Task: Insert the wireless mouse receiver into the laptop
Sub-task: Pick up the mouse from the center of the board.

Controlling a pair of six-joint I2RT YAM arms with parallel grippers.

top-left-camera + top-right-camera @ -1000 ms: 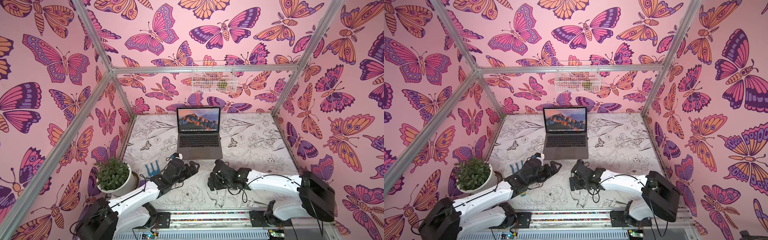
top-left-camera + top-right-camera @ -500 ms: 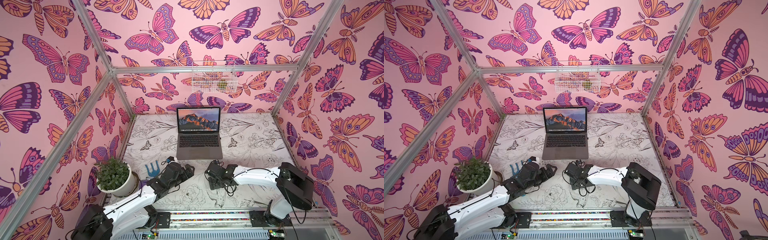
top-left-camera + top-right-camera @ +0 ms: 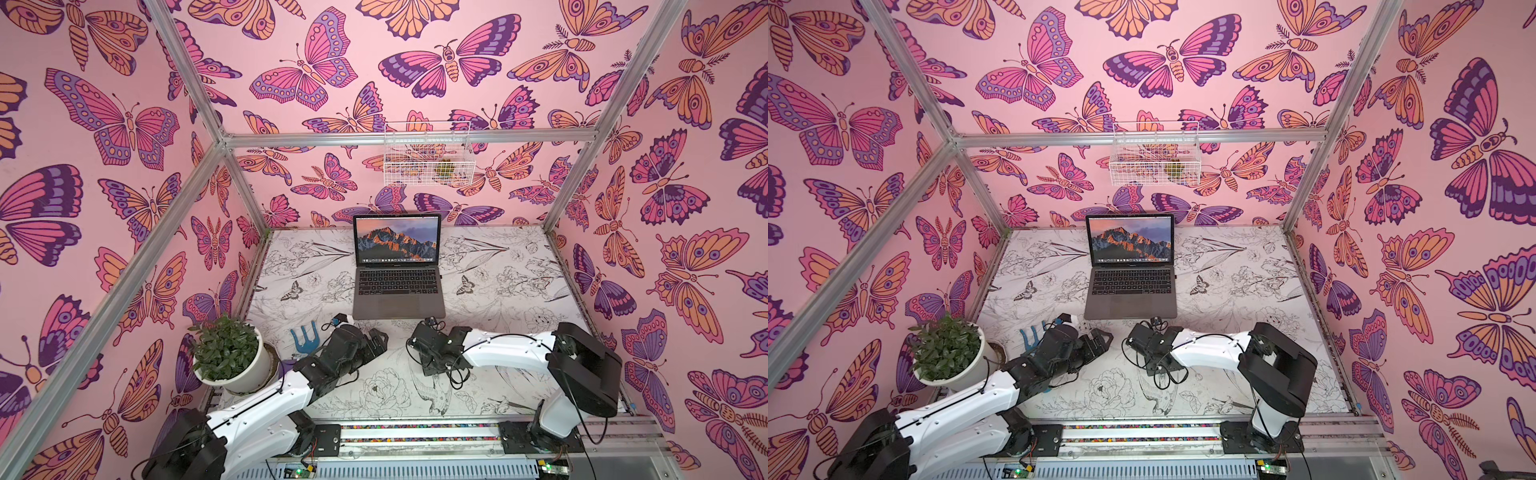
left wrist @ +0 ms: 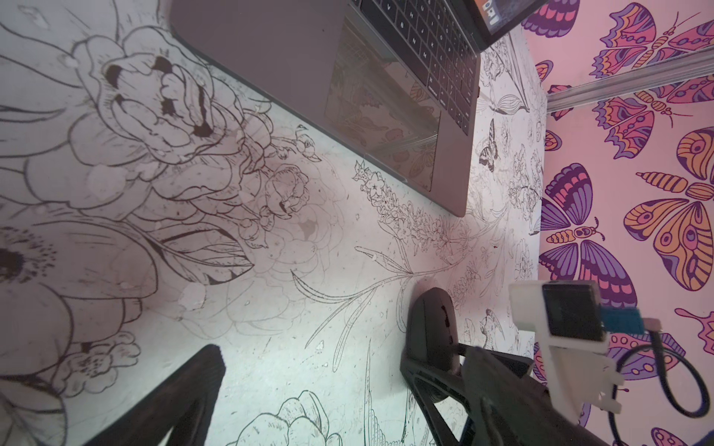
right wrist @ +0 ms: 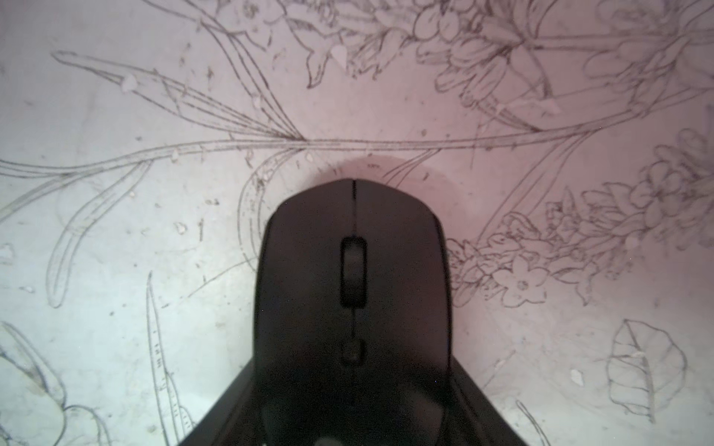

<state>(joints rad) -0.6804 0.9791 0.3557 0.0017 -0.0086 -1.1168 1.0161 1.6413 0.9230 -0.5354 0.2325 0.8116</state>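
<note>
**Top views.** Bright, even overhead light, tinted pink by the walls. Focus is sharp throughout, though the wide lens splays the frame bars [image 3: 374, 139] toward the corners. The laptop [image 3: 397, 270] screen glows, and the arms cast only soft shadows on the mat [image 3: 498, 291].

**Left wrist view.** The trackpad [image 4: 382, 116] mirrors the butterfly wall. The left gripper [image 4: 340, 378] fingers [image 4: 185, 394], close to the lens, are blurred.

**Right wrist view.** The mouse [image 5: 351, 289] is underexposed and nearly black, going soft at its nearer end, with a faint shadow at its nose. The mat shades from pink to cold grey-green.

Open tabletop [image 3: 498, 282] both sides of laptop [image 3: 398, 297], potted plant [image 3: 226, 353] blocking near-left corner, mouse [image 5: 351, 309] near laptop's front edge.
</note>
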